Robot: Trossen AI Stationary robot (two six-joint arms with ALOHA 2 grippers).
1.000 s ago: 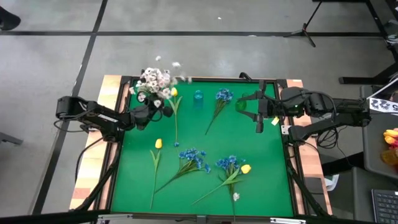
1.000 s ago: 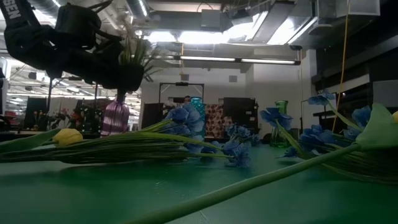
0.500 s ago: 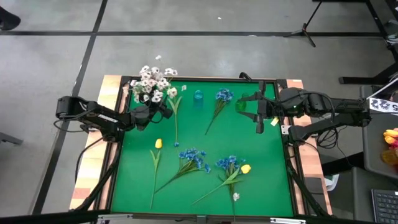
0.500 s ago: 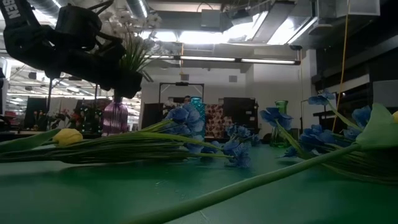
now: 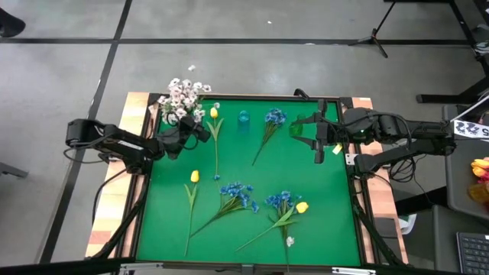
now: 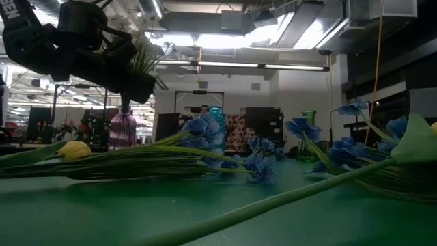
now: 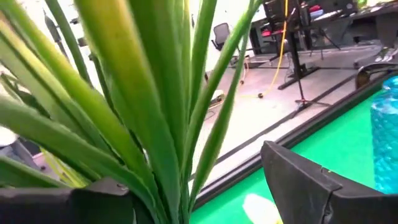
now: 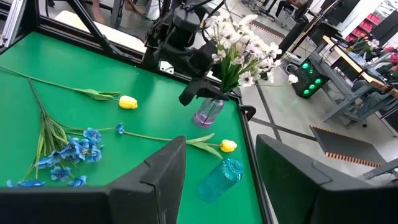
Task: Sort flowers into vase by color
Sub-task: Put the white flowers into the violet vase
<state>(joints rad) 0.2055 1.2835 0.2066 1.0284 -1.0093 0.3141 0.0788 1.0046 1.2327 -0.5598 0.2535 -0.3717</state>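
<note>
A spray of white flowers (image 5: 182,94) stands in the purple vase (image 8: 208,112) at the table's far left corner. Its green stalks (image 7: 155,118) run up between the open fingers of my left gripper (image 5: 189,133), which reaches in level just above the vase's mouth. My right gripper (image 8: 217,193) hangs open and raised at the far right, holding nothing. Yellow flowers (image 5: 194,176) (image 5: 302,207) (image 5: 214,113) and blue flowers (image 5: 238,192) (image 5: 281,200) (image 5: 275,118) lie flat on the green mat. My left gripper stands open around the white spray's stalks above the vase. The leaves lie close against one finger (image 7: 93,199), but I cannot tell whether they touch it. The other finger (image 7: 305,180) stands clear of them.
A blue vase (image 5: 244,118) and a green vase (image 5: 296,130) stand along the far edge. A small white sprig (image 5: 289,241) lies near the front edge. A raised black frame (image 5: 137,103) borders the mat. The mat's middle and right side hold flowers.
My left gripper has opened and rolled a little, letting go of the white spray's stalks. The spray's blossoms have swung toward the table's far left corner and now stand steadier in the purple vase.
</note>
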